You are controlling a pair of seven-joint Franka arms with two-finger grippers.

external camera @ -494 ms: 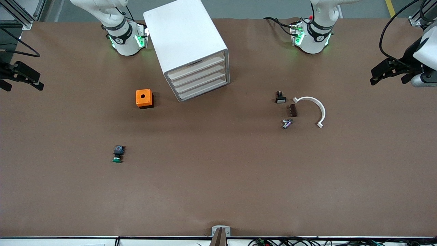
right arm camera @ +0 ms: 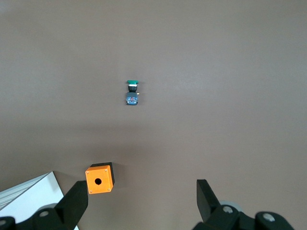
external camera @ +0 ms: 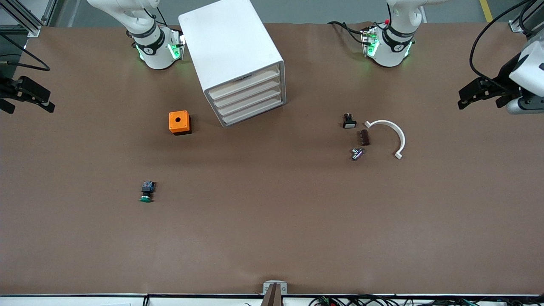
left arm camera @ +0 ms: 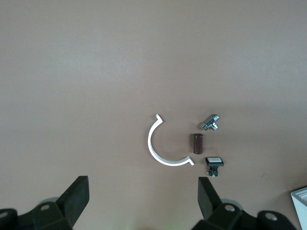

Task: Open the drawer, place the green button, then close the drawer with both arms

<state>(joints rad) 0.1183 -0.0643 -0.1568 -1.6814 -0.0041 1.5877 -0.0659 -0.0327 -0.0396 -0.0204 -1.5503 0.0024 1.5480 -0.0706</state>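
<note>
Left arm moving, right idle, both with fingers apart: left gripper (external camera: 467, 95) upper right, right gripper (external camera: 27, 100) upper left. Best hooking white plastic drawer (external camera: 250, 108) front squarely, pulling straight.

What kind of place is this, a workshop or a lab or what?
Probably a robotics lab: two white arms bolted along a brown-covered table, aluminium framing and cables at its edges, and small test parts like the button and a drawer cabinet.

Two white arms, black joint bands, bases at frame top: right arm (external camera: 148, 40), left arm (external camera: 393, 40). Green lights glow at both bases. Black cables trail. Matte black hands; fingers look wedge-shaped, possibly screw-fastened.
</note>
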